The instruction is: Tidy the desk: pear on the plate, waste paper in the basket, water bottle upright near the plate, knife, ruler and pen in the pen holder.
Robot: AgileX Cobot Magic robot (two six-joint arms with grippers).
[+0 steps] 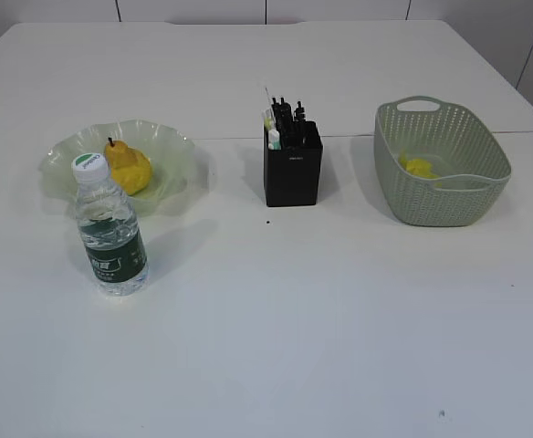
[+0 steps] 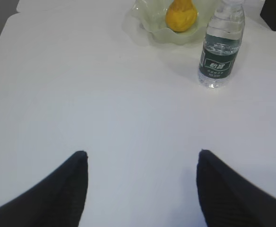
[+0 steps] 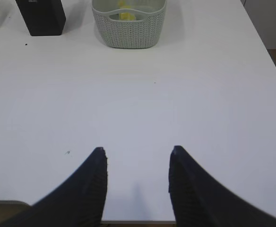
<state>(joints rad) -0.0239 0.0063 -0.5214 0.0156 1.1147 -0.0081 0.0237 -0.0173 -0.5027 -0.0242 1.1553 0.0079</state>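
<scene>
From outside you see the pear point(image 1: 130, 169) on the plate point(image 1: 171, 146), the bottle point(image 1: 109, 228) upright just nearer, the holder point(image 1: 293, 164) filled, and yellow paper point(image 1: 420, 167) in the basket point(image 1: 440, 164). Your left gripper point(image 2: 142, 158) is spread and empty, the bottle far ahead. Your right gripper point(image 3: 138, 153) is parted and empty, the basket far ahead.

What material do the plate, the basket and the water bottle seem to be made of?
The plate looks like glossy glass, though clear plastic is possible: translucent pale green, with a wavy rim. The basket seems to be matte sage-green plastic: a moulded woven-look pattern with small holes. The water bottle seems to be thin clear plastic: water shows through, with a white cap and a dark green label.
</scene>
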